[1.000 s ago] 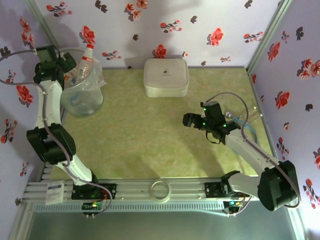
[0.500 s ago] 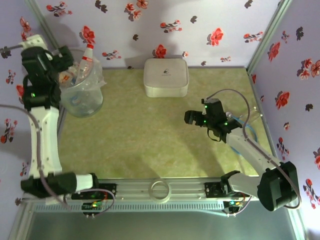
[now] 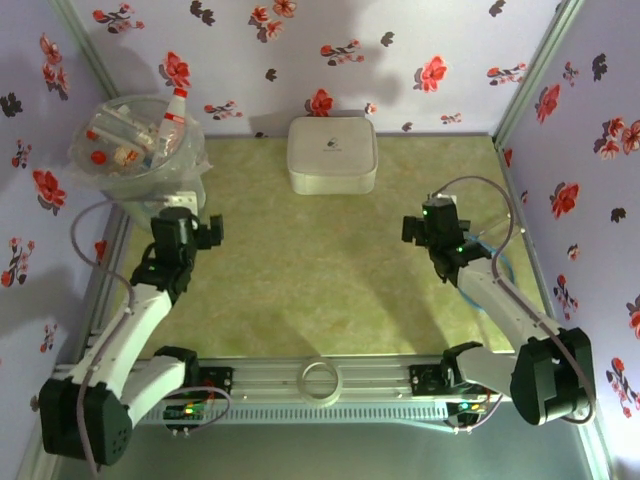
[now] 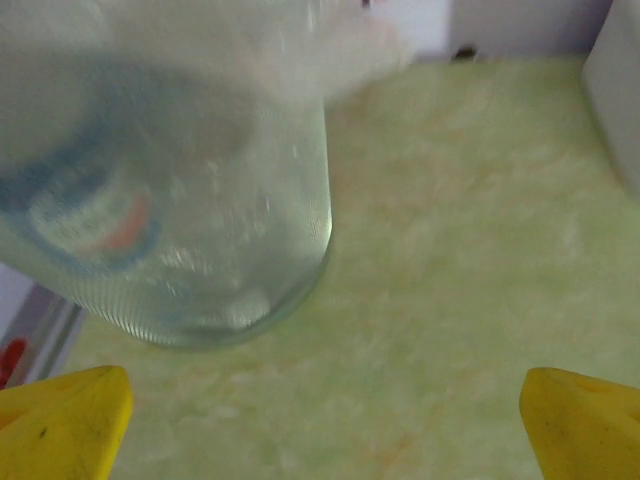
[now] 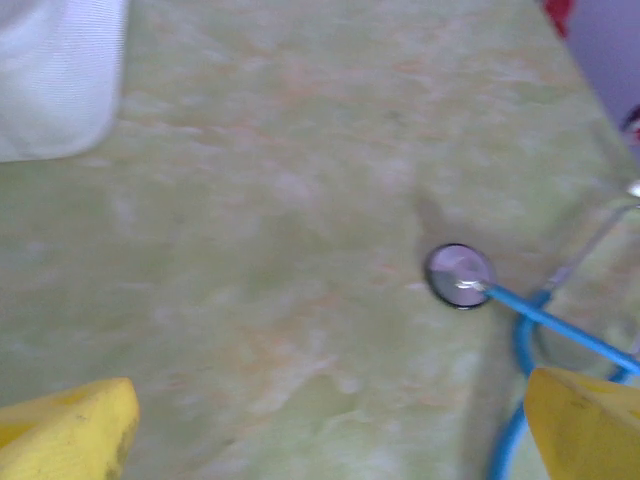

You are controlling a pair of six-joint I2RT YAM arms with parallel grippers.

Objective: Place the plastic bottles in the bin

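The bin (image 3: 140, 165), a round translucent wastebasket with a crinkly liner, stands in the far left corner. Several plastic bottles (image 3: 168, 122) with red caps lie inside it, and one neck pokes above the rim. My left gripper (image 3: 190, 218) hangs low just in front of the bin, open and empty. In the left wrist view the bin (image 4: 180, 200) sits at upper left, a blurred blue-and-red label showing through its wall, and the gripper (image 4: 325, 430) spans bare table. My right gripper (image 3: 430, 218) is open over the right of the table, and its wrist view also shows the gripper (image 5: 325, 430) with nothing between its fingers.
A white rounded-square box (image 3: 332, 155) sits at the back centre and shows again as the white box (image 5: 55, 70) at upper left. A blue-tubed stethoscope (image 5: 458, 273) lies ahead and to the right of my right gripper. Flowered walls close three sides.
My left arm has swung down from over the bin to low in front of it. My right gripper has shifted right and turned towards the back. Both stayed open.
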